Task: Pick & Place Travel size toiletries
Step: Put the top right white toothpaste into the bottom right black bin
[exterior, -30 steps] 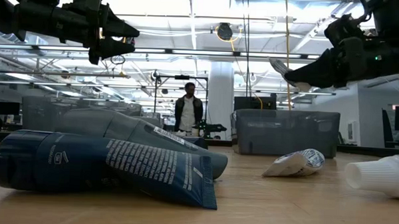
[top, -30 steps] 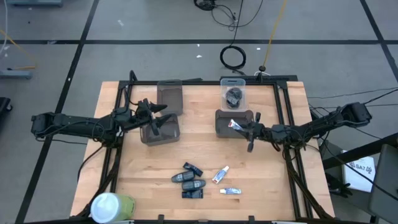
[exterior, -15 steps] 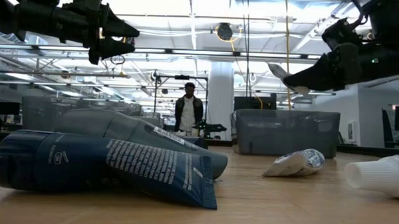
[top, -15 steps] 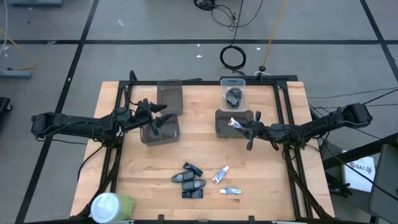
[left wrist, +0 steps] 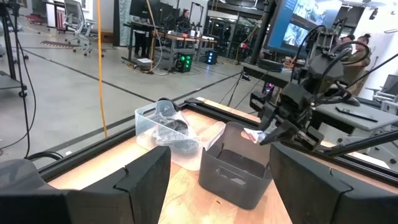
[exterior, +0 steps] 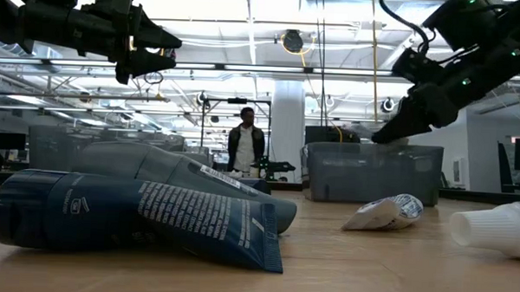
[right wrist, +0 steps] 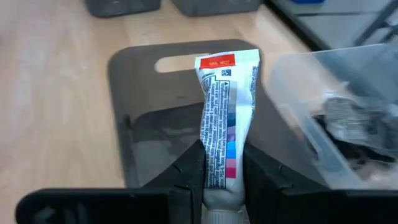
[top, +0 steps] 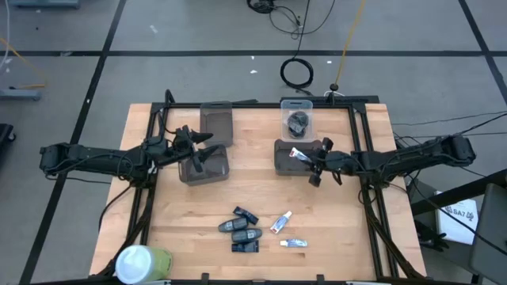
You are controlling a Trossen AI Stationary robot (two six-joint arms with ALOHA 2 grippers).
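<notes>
My right gripper [right wrist: 219, 160] is shut on a white tube [right wrist: 219, 99] with a red crimped end. It holds the tube over the open grey bin [top: 287, 161] at the table's right middle. More toiletries lie near the front edge. These are dark oblong tubes [top: 240, 230] and two white tubes [top: 281, 222], each lying on its side. My left gripper [top: 206, 138] hangs open above a grey bin [top: 204, 166] on the left, with nothing between its fingers. My right gripper pinches the white tube near its cap end [right wrist: 217, 177] between its two fingers. The tube lies along the fingers and sticks out ahead of them, red crimped end [right wrist: 217, 61] foremost. The fingers slant down from the table's right. The tube is clear of the grey bin below it.
A clear bin [top: 299, 119] holding dark lumps stands just beyond the right grey bin. Another grey bin [top: 215, 120] stands at the far left. A big white-and-green cylinder [top: 142, 263] is at the near left corner. A person [exterior: 245, 145] stands far behind the table.
My right gripper has tipped from nearly level to slanting down toward the grey bin. It has shifted a little toward the table's left and far edge, and still holds the white tube. The tube's red end now points down over the bin.
</notes>
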